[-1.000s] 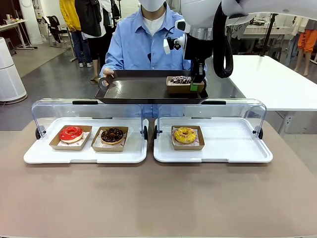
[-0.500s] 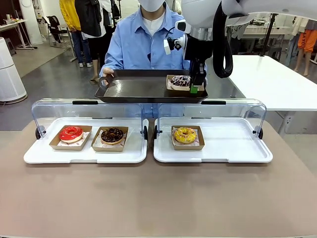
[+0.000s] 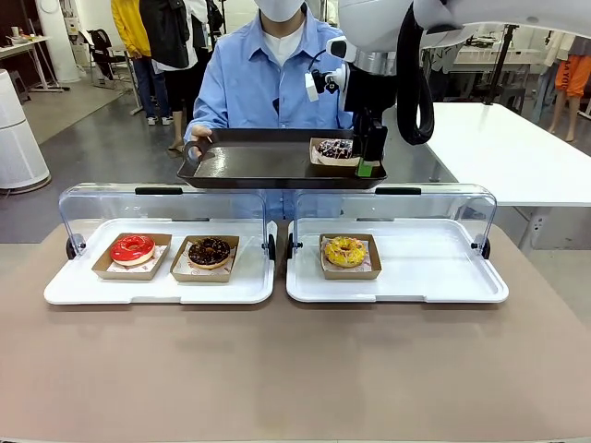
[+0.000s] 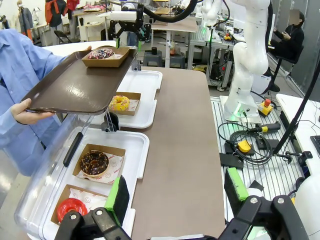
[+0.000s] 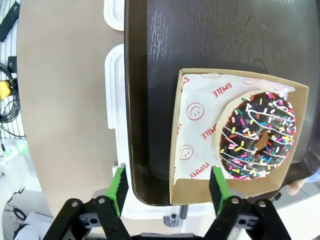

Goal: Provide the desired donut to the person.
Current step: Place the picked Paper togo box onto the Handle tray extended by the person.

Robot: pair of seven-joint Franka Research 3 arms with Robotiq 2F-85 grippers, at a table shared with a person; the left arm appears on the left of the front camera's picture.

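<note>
Across the table, on the dark tray (image 3: 249, 164) held by the person (image 3: 268, 83), sprinkled chocolate donut (image 5: 257, 135) in its cardboard box (image 3: 322, 160), right gripper (image 5: 168, 184) spread wide astride the box's edge, clamping nothing; left gripper (image 4: 176, 192) likewise wide apart, empty.

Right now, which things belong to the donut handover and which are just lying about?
In the job:
- sprinkled chocolate donut in its brown cardboard box
- dark brown serving tray
- person in the light blue shirt, holding the tray
- right gripper, open

Lying about:
- red-glazed donut
- dark chocolate donut
- yellow donut
- white display trays with clear lids
- left gripper, open
</note>
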